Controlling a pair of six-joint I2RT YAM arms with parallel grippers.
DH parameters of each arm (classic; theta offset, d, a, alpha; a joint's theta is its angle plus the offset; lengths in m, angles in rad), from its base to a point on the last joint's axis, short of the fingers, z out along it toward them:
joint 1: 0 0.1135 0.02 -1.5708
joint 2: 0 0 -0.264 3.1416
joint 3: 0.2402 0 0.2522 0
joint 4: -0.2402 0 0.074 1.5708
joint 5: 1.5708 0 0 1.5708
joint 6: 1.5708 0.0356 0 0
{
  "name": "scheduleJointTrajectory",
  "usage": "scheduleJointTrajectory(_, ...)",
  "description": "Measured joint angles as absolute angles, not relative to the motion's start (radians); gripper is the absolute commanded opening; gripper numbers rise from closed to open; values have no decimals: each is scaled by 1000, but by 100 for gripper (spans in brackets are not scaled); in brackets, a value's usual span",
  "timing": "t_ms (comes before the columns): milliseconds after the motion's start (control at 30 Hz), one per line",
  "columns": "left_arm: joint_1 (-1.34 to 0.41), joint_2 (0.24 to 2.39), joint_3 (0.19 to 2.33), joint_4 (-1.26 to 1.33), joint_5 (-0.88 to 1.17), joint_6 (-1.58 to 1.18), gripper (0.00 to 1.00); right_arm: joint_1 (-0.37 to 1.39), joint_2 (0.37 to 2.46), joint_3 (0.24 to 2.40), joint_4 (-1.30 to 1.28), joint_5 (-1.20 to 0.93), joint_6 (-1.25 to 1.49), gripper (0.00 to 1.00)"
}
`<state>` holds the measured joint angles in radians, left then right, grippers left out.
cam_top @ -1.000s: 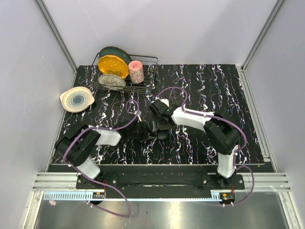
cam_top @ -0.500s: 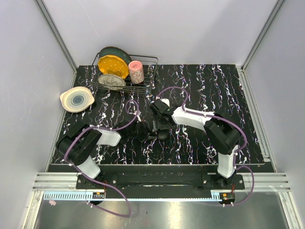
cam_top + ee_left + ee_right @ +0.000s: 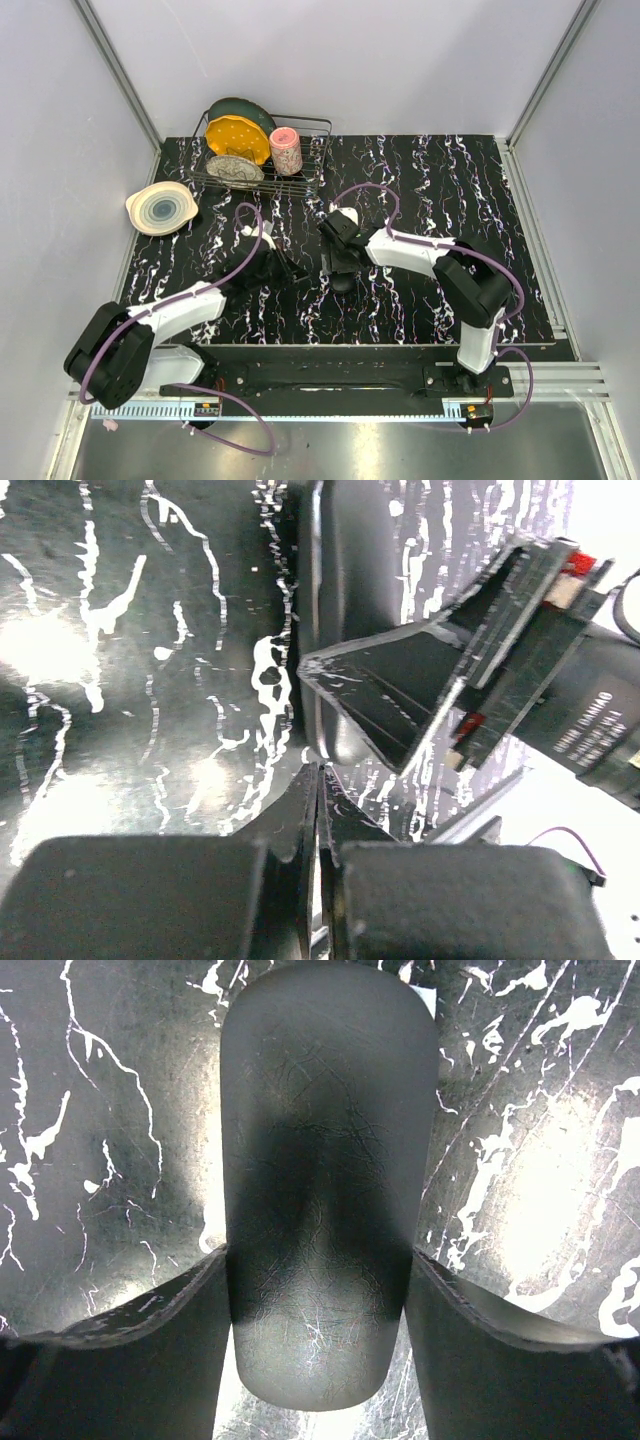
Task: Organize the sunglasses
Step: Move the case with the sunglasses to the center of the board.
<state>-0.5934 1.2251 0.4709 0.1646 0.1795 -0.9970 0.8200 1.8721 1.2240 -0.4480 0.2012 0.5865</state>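
Note:
The black oblong glasses case (image 3: 318, 1160) lies closed on the black marbled table. My right gripper (image 3: 318, 1256) straddles its near end, with both fingers pressed against its sides. In the top view the right gripper (image 3: 340, 265) sits over the case (image 3: 343, 284) at the table's middle. My left gripper (image 3: 318, 772) is shut and empty, its tips just left of the case (image 3: 350, 580) and close to the right gripper's finger (image 3: 400, 700). In the top view the left gripper (image 3: 293, 270) lies left of the case. The sunglasses are not in view.
A wire dish rack (image 3: 322, 128) with plates and a pink cup (image 3: 286, 151) stands at the back left. A pale bowl (image 3: 160, 208) sits at the left edge. White walls close in the table on three sides.
My left arm has stretched out, its elbow dropping toward the near left, and its gripper has pulled back a little to the left of the case. The right gripper and case have barely moved.

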Motion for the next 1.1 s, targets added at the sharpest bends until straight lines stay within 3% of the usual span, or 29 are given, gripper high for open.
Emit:
scheduleJointTrajectory(200, -580, 1218, 482, 71, 132, -943, 0, 820, 1836, 1192, -426, 212, 542, 86)
scheduleJointTrajectory(400, -532, 1218, 501, 45, 130, -904, 0, 820, 1773, 1193, -423, 218, 508, 88)
scheduleJointTrajectory(500, -513, 1218, 503, 46, 131, -892, 0, 820, 1740, 1193, -422, 219, 496, 83)
scheduleJointTrajectory(667, -489, 1219, 503, 47, 137, -880, 0, 815, 1715, 1205, -423, 228, 472, 54)
scheduleJointTrajectory(1100, -443, 1245, 502, 65, 168, -861, 0, 776, 1840, 1255, -421, 165, 406, 52)
